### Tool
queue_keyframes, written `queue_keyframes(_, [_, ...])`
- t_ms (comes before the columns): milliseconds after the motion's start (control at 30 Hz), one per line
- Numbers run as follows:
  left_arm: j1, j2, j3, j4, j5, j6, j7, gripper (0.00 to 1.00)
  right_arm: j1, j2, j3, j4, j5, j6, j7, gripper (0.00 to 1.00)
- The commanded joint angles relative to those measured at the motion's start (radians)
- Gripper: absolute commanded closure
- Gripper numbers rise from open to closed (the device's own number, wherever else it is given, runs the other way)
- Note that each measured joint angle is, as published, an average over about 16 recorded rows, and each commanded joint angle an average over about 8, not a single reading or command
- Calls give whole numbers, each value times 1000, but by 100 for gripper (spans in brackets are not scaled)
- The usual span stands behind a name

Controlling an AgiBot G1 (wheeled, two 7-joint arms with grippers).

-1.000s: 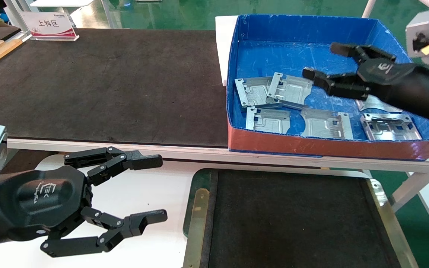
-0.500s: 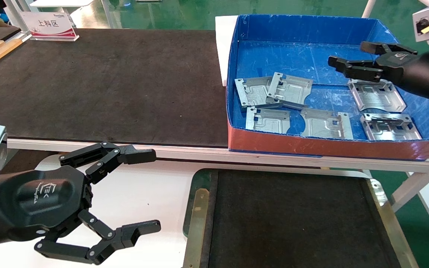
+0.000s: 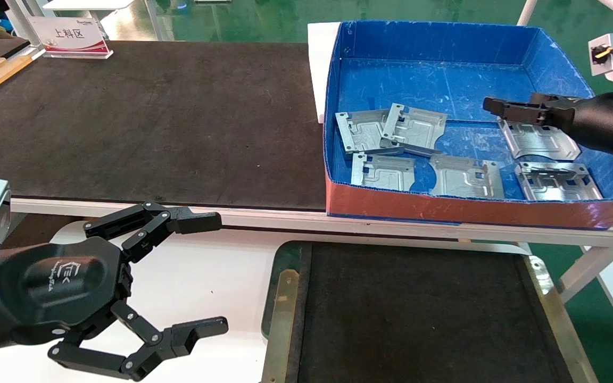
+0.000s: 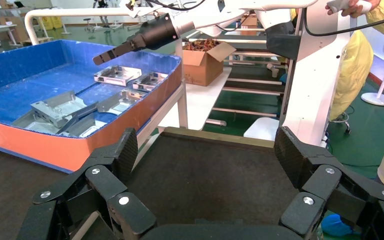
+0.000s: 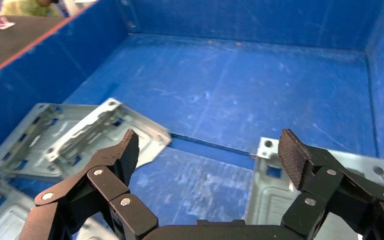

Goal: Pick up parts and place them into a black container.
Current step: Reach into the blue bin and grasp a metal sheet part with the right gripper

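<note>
Parts (image 3: pixel 415 151) lie in the blue box (image 3: pixel 434 42), far right; black container (image 3: pixel 418 314) near, empty; right end effector (image 5: pixel 207 160), fingers spread, has swung right and lowered over the right-hand part (image 3: pixel 538 139): grasp pending; right wrist view alone confirms the spread. Left end effector (image 3: pixel 216 271) parked near left, spread.
</note>
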Motion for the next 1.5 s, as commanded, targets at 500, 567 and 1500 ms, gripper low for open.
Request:
queue_keyframes(500, [0, 0, 0, 0, 0, 0, 0, 0, -3, -28, -42, -38, -60, 87, 125, 0])
queue_keyframes(567, [0, 0, 0, 0, 0, 0, 0, 0, -6, -29, -45, -38, -65, 93, 132, 11])
queue_keyframes(1500, [0, 0, 0, 0, 0, 0, 0, 0, -49, -24, -66, 21, -95, 120, 137, 100])
